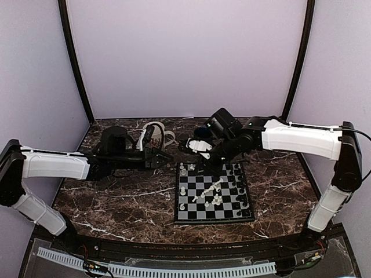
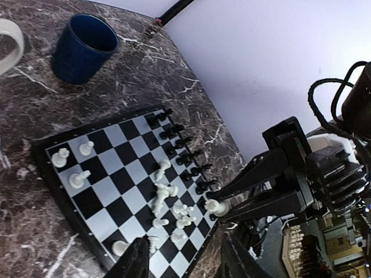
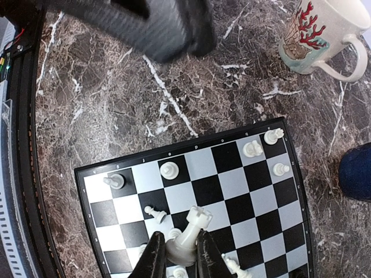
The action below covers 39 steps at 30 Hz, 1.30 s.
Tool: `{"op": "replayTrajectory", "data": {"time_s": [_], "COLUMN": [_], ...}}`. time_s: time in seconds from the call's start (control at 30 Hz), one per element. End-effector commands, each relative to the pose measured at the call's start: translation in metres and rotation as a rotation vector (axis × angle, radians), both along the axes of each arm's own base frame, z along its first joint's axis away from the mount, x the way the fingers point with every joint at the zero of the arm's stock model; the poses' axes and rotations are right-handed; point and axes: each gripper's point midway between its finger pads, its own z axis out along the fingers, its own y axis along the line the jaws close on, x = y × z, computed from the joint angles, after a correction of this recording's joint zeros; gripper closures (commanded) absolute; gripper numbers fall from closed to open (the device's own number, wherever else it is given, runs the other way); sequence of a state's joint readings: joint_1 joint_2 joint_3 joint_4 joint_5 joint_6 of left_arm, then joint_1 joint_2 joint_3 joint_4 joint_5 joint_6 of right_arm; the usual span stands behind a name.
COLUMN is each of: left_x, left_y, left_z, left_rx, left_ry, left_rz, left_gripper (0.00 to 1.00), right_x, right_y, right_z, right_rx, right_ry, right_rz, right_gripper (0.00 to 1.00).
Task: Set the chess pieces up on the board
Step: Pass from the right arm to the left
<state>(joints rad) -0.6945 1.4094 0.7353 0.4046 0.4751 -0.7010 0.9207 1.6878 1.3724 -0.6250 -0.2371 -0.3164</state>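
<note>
R arm (image 1: 295, 139) has it: right jaws pinched narrow on the base of a white piece (image 3: 188, 231) w/ a cross-like top, prob. the king, held above the board (image 1: 200, 215), over its far half. Piece leans, long axis running out from the jaws, crown aimed roughly at the board's left edge, where a few white men (image 1: 182, 190) stand. Likely it goes there, so it needs tipping upright first. Left jaws, half-open & empty, hover just off the board's far-left corner, nearer that edge. Loose whites (image 1: 211, 194) lie jumbled mid-board.
</note>
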Motion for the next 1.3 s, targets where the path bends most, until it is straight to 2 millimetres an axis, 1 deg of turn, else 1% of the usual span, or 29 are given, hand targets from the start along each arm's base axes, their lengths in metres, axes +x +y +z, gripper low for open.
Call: {"op": "replayTrajectory", "data": {"time_s": [0.0, 0.23, 0.33, 0.67, 1.1, 1.27], "left_x": [-0.018, -0.021, -0.022, -0.017, -0.02, -0.022], "left_y": [-0.029, -0.054, -0.06, -0.067, -0.073, -0.075], "left_z": [0.02, 0.021, 0.021, 0.021, 0.019, 0.019], "left_rx": [-0.155, -0.208, -0.235, -0.266, -0.289, -0.3], "left_ry": [0.045, 0.063, 0.07, 0.078, 0.094, 0.103], "left_rz": [-0.094, -0.146, -0.163, -0.176, -0.219, -0.237], "left_gripper": [0.56, 0.56, 0.57, 0.63, 0.76, 0.8], "right_x": [0.005, 0.004, 0.003, -0.003, -0.001, 0.001], "right_y": [0.01, 0.012, 0.012, 0.015, 0.014, 0.015], "right_z": [0.038, 0.043, 0.043, 0.045, 0.043, 0.042], "right_rx": [0.099, 0.117, 0.118, 0.135, 0.13, 0.127], "right_ry": [-0.046, -0.036, -0.033, -0.01, -0.013, -0.021], "right_rz": [0.014, 0.017, 0.021, 0.043, 0.039, 0.035], "right_gripper": [0.83, 0.83, 0.83, 0.82, 0.82, 0.82]}}
